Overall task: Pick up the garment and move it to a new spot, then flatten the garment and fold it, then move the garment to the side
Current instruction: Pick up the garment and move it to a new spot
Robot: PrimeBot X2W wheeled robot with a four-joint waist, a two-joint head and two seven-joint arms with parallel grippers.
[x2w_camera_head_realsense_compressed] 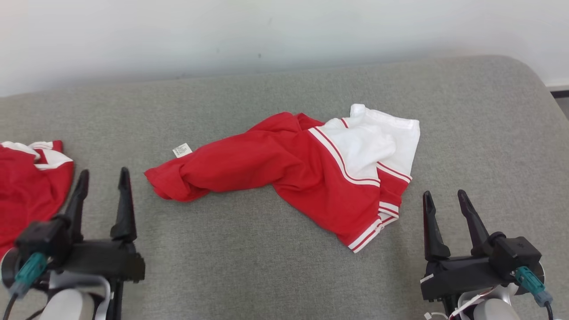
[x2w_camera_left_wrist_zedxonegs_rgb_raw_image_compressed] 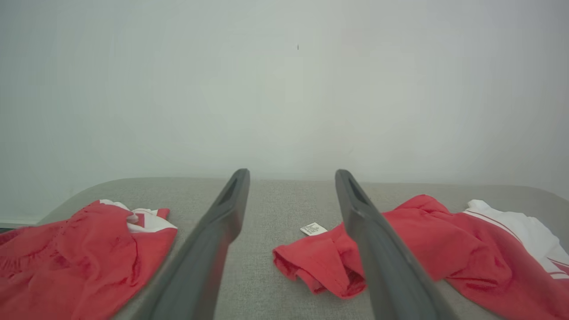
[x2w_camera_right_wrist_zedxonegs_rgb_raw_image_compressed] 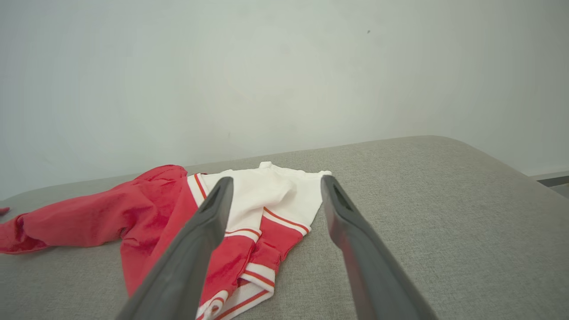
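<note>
Garment [x2w_camera_head_realsense_compressed: 275,164], centre of cushion [x2w_camera_head_realsense_compressed: 266,266]: soft, light, limp; grip probably striped hem corners. Left claw [x2w_camera_head_realsense_compressed: 104,170], right claw [x2w_camera_head_realsense_compressed: 444,193] both apart, empty.

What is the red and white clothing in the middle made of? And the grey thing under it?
The red and white garment looks like soft, matte knit cloth, maybe cotton: it crumples into loose folds. The grey surface looks like woven upholstery fabric, from its fine speckled weave.
</note>
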